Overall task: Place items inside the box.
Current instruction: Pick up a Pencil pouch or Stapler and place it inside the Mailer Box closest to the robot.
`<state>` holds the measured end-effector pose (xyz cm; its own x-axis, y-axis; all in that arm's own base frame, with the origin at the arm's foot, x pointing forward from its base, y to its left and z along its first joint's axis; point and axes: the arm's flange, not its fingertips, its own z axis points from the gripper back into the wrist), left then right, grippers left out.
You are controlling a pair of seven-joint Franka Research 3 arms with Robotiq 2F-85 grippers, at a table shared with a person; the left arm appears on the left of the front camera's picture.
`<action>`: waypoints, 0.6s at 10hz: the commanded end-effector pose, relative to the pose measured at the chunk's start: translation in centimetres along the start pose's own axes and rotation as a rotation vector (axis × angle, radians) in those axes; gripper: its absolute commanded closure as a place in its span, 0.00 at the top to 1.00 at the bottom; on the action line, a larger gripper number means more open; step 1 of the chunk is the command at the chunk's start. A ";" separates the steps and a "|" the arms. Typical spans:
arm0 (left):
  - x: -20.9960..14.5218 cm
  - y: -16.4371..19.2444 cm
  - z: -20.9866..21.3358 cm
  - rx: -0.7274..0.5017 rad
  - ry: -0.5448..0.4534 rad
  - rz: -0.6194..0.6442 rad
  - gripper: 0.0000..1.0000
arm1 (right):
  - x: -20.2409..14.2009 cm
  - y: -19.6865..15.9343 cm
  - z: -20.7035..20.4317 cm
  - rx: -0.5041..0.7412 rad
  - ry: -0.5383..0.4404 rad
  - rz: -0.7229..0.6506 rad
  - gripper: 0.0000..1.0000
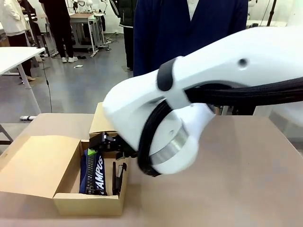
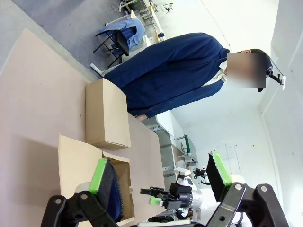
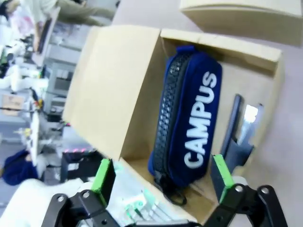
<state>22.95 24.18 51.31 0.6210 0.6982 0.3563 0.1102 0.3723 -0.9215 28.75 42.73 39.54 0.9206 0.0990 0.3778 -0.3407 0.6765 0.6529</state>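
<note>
An open cardboard box (image 1: 87, 204) sits at the table's front left, its lid flap lying out to the left. Inside lies a navy pouch with white lettering (image 1: 95, 172) (image 3: 191, 118), and a black stapler (image 1: 119, 176) (image 3: 236, 135) lies beside it. My right gripper (image 1: 108, 142) (image 3: 162, 174) hangs just above the box with its jaws open, the green pads (image 3: 103, 174) standing either side of the pouch's near end without touching it. My left gripper (image 2: 158, 172) is open in the air with nothing between its fingers, looking across at the box (image 2: 75, 163).
A second, closed cardboard box (image 1: 99, 124) (image 2: 106, 116) stands right behind the open one. A person in a dark blue coat (image 1: 189, 28) stands at the far edge. My right arm's white body (image 1: 199, 94) spans the table's middle. Bare tabletop (image 1: 236, 189) lies to the right.
</note>
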 end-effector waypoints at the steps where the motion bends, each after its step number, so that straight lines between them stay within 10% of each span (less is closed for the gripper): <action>1: 0.0 -0.1 -0.1 -0.023 -0.011 -0.016 1.00 | -1.2 -3.3 10.1 0.070 0.110 -0.039 1.00; 6: 0.0 -0.1 -0.1 -0.023 -0.011 -0.016 1.00 | -6.4 -14.2 26.9 0.458 0.014 -0.185 1.00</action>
<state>22.91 24.20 51.32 0.6199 0.6983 0.3578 0.1113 0.3731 -0.9211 29.30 20.44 50.62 0.9700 0.0536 0.2370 -0.2412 0.3303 0.9125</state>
